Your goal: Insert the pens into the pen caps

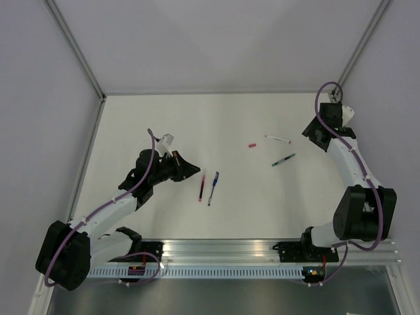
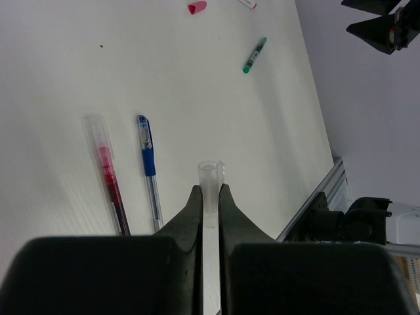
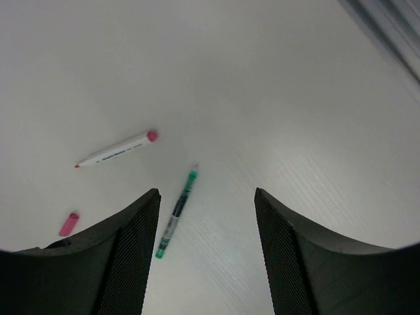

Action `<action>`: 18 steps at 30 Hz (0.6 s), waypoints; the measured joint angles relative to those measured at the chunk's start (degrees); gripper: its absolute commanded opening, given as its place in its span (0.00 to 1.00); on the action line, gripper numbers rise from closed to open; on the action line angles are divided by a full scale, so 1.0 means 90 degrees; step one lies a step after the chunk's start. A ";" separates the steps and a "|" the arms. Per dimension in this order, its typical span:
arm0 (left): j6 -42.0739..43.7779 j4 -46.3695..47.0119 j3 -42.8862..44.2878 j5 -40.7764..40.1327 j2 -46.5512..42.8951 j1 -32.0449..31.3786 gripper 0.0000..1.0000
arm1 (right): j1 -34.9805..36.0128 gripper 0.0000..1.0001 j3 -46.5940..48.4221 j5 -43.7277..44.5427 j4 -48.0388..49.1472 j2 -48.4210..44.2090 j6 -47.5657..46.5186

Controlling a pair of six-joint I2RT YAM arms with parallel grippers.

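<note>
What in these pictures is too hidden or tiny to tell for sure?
- The clear tube, left wrist view: its lower part is buried between the left jaws, so its length is unknown.
- The white pen, left wrist view: cut off by the top edge.
- The pink cap, top view: too small to show its open end.

Four pens: red pen, blue pen, green pen, white pen. Two caps: pink cap, clear cap.

White table, grey walls, aluminium rail
</note>
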 measured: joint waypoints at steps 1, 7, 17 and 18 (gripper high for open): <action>0.0000 0.0010 0.0000 0.0000 0.0002 0.0000 0.02 | -0.0192 0.67 0.0102 -0.0078 -0.0177 0.0148 -0.0097; 0.0002 0.0002 0.0000 -0.0005 0.0012 0.0000 0.02 | -0.0444 0.59 0.0478 -0.0498 -0.0714 0.0563 -0.0342; 0.0058 -0.0032 0.0000 -0.0209 0.0012 0.0000 0.02 | 0.0321 0.55 0.0056 -0.0930 -0.0500 0.1367 0.0236; 0.0061 -0.0032 0.0000 -0.0211 0.0010 0.0000 0.02 | 0.0452 0.54 0.0075 -0.0899 -0.0495 0.1486 0.0294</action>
